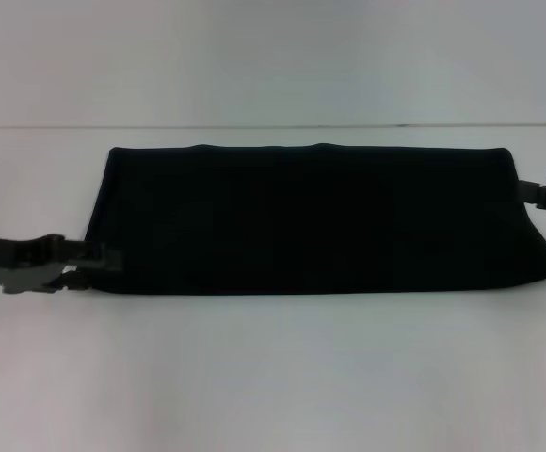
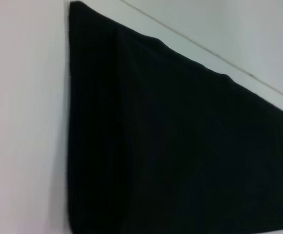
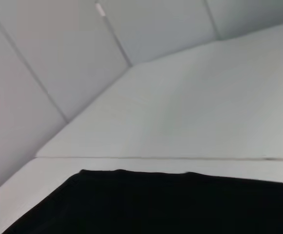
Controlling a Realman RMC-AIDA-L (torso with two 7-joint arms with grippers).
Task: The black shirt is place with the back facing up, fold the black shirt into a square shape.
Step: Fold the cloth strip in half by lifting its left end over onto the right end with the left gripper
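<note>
The black shirt (image 1: 311, 218) lies on the white table as a long flat band, folded lengthwise, stretching left to right. It also fills the left wrist view (image 2: 180, 146) and shows at the lower edge of the right wrist view (image 3: 180, 204). My left gripper (image 1: 92, 262) is in the air above the band's near-left corner. My right gripper (image 1: 539, 190) is at the band's far-right end, near the upper corner.
The white table (image 1: 273, 377) runs wide in front of the shirt and behind it up to a seam line (image 1: 273, 126) at the back. Pale wall panels (image 3: 58, 58) stand beyond the table.
</note>
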